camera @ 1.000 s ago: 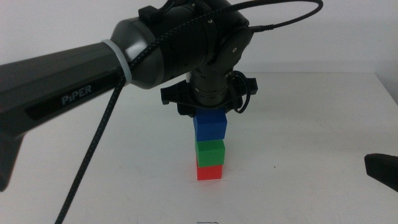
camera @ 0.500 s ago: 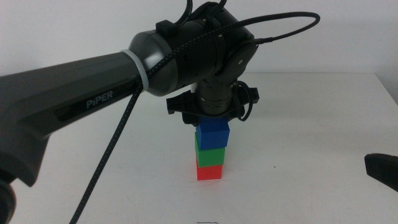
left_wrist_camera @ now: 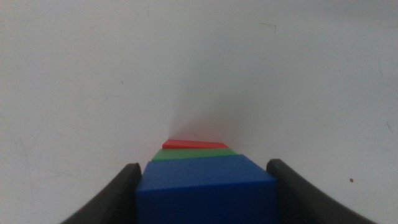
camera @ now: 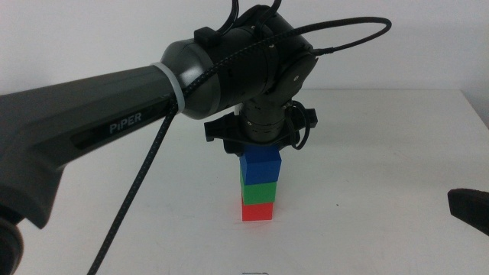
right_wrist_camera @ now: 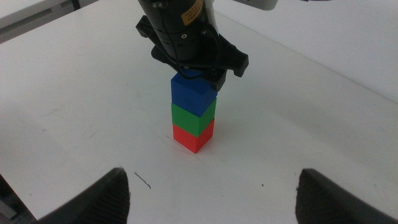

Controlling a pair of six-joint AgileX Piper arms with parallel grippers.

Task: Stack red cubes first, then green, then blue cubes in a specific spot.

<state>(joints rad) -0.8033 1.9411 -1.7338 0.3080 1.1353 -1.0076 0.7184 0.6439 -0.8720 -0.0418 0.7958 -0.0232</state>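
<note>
The red cube [camera: 257, 211] rests on the white table, with the green cube [camera: 258, 191] on top of it. The blue cube [camera: 260, 166] sits squarely on the green one, making a three-cube tower. My left gripper [camera: 260, 150] comes down at a tilt over the tower and is shut on the blue cube [left_wrist_camera: 205, 193], one jaw against each side. Past it in the left wrist view, slivers of the green cube [left_wrist_camera: 193, 155] and red cube [left_wrist_camera: 196, 144] show. My right gripper [right_wrist_camera: 211, 193] waits open and empty at the table's right edge, looking at the tower [right_wrist_camera: 194, 118].
The left arm's thick dark body [camera: 114, 114] and its looping cable [camera: 130, 206] cross the left half of the middle view above the white table [camera: 382, 153]. The right gripper's dark tip [camera: 467, 206] shows at the right edge.
The left gripper has come down with the blue cube, closing the gap above the green cube. The blue cube now rests on the green one. The right arm has not moved.
</note>
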